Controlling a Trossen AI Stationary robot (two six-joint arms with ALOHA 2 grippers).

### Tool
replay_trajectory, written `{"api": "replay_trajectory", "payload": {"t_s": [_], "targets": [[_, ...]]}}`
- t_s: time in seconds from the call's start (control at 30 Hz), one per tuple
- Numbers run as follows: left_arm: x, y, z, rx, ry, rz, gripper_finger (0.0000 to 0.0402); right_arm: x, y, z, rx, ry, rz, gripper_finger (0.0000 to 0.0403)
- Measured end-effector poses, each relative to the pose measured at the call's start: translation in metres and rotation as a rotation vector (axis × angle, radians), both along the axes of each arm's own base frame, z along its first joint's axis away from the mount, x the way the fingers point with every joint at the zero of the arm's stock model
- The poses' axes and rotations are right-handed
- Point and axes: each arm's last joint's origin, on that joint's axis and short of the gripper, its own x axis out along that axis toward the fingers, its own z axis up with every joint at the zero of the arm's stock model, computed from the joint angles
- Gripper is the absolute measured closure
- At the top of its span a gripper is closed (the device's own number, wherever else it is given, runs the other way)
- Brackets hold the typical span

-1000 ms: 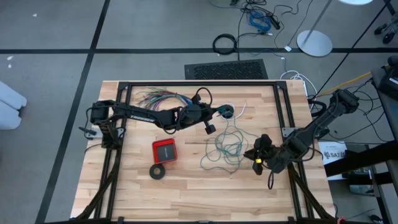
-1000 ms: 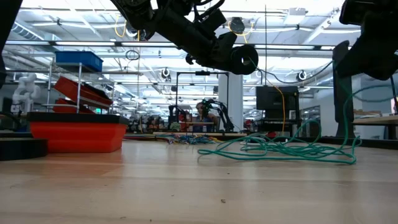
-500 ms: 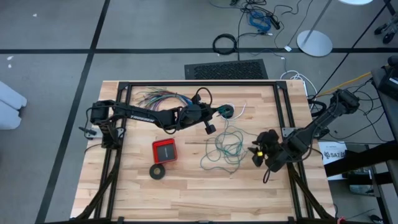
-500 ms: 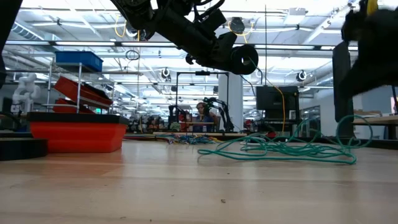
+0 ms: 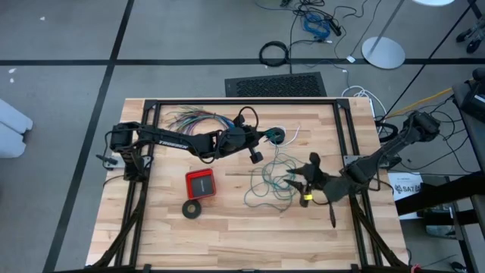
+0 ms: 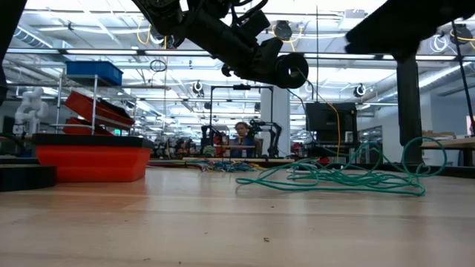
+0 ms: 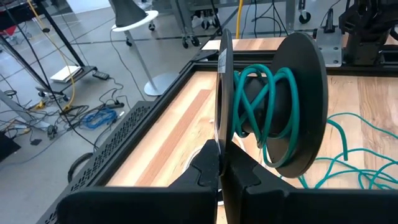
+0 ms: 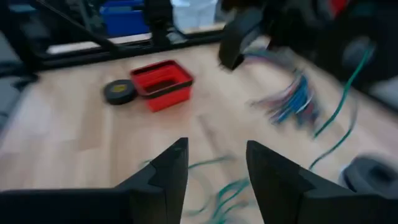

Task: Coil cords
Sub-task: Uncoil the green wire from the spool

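The long thin teal-green wire point(image 5: 274, 180) lies as a loose tangle on the pale wooden plank bench point(image 5: 227, 227), right of the middle, and one strand of it runs up toward the far side to a black round spool point(image 7: 283, 109). In the left wrist view several turns of the teal wire are wound on the core of that spool, between its two flat discs. The left pincer point(image 7: 221, 168) is clenched on the edge of the spool's thinner disc and holds it above the bench at the far middle, as the low view also shows.

The right pincer point(image 5: 303, 180) hovers over the right edge of the loose tangle. Its two dark fingers point(image 8: 171, 168) stand apart, released, with nothing between them; part of the teal wire lies on the bench beyond them.

A thin white cord point(image 5: 294, 134) lies on the far side of the bench, just right of the spool.

On the left part of the bench sit a small red square tray point(image 5: 201, 183) and, just nearer, a black tape-like ring point(image 5: 192, 209). A fanned bundle of many-coloured wires point(image 5: 189, 119) lies at the far left, beside the left arm.
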Motion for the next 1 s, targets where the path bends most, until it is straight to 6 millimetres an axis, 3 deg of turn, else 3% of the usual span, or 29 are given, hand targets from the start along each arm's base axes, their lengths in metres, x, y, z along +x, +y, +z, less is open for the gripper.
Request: {"api": "replay_trajectory", "payload": {"t_s": [0.37,0.87,1.0], "targets": [[0.0,-0.001,0.0,-0.011,-0.007,-0.006,0.0401,0.039,-0.044,-0.02,-0.255,0.135,-0.158,0.0255],[0.001,-0.002,0.0,-0.031,-0.015,-0.022,0.0401,0.064,-0.088,-0.037,-0.323,0.197,-0.294,0.0256],[0.001,-0.002,0.0,-0.031,-0.014,-0.022,0.0401,0.069,-0.093,-0.04,-0.317,0.188,-0.287,0.0282]]}}
